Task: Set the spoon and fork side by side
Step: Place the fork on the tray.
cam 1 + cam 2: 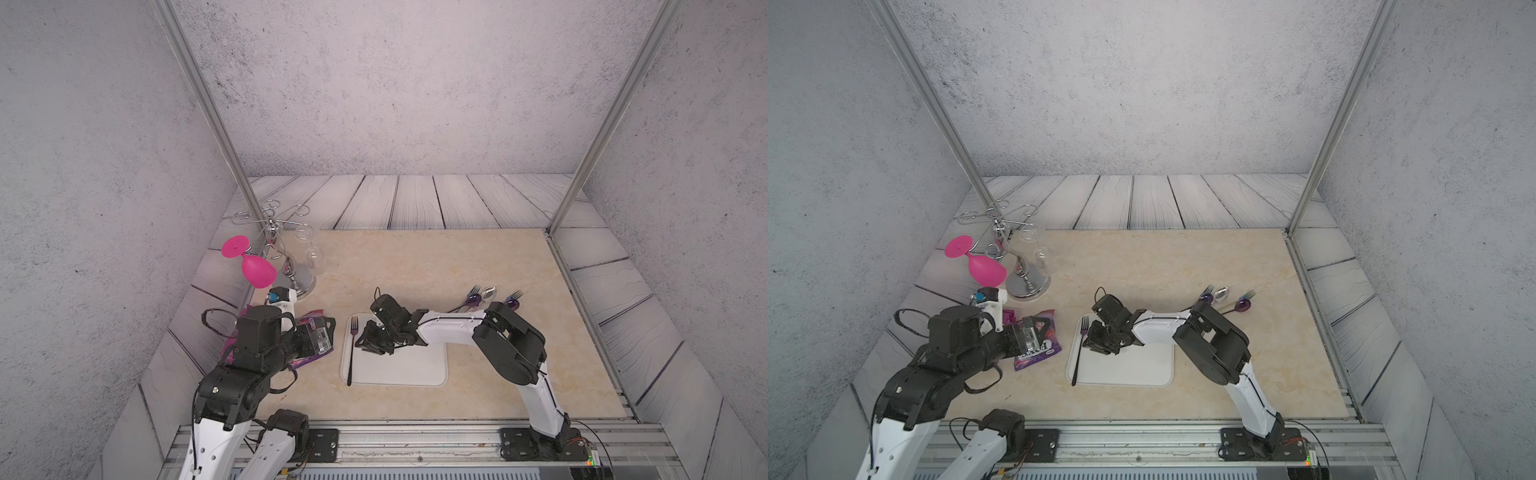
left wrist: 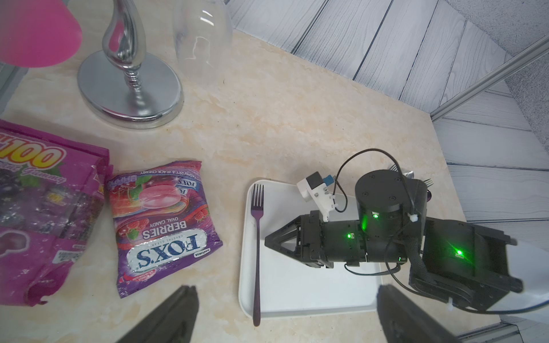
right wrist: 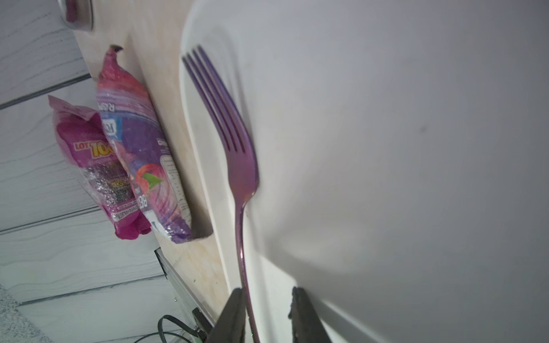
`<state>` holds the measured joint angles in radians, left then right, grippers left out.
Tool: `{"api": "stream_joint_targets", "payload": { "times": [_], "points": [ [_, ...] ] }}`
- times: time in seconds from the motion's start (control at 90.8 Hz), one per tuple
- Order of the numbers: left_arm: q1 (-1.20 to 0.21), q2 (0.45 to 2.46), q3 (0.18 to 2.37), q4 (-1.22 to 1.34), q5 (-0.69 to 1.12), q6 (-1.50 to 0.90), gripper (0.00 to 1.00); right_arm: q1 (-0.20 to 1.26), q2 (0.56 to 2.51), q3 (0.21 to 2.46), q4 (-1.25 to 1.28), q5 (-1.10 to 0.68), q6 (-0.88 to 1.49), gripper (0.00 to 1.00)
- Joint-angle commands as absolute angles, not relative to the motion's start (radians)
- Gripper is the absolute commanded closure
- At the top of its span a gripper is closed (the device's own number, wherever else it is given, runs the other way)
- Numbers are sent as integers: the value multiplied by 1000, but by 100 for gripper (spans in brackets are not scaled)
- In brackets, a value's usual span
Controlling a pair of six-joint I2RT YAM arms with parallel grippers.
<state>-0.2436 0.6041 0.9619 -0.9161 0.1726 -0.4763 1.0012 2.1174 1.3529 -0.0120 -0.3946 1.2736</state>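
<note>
White shells (image 1: 449,330) span black joints (image 1: 511,345), with looping black cables (image 2: 417,261) and small green lights (image 2: 459,252).

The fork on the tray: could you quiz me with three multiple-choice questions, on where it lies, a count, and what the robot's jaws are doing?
1. The fork lies: A) along the white tray's edge B) under the rack C) off the table.
2. Candy bags beside the tray: A) none B) two C) five.
3. The right arm has its jaws: A) shut on a spoon B) gripping a bag C) apart around the fork's handle.
Answers: 1A, it rests on the tray; 2B, one purple, one pink; 3C, a gap shows beside the handle.
</note>
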Motion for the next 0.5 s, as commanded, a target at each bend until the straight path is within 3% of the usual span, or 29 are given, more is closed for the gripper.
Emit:
{"api": "stream_joint_targets", "payload": {
  "times": [0.0, 0.484],
  "points": [
    [-247, 592, 959, -901, 160, -480, 1, 1018, 2126, 1383, -37, -412, 1284, 73],
    [-247, 587, 960, -915, 146, -468, 0, 1025, 2197, 1421, -29, -448, 1333, 82]
  ]
}}
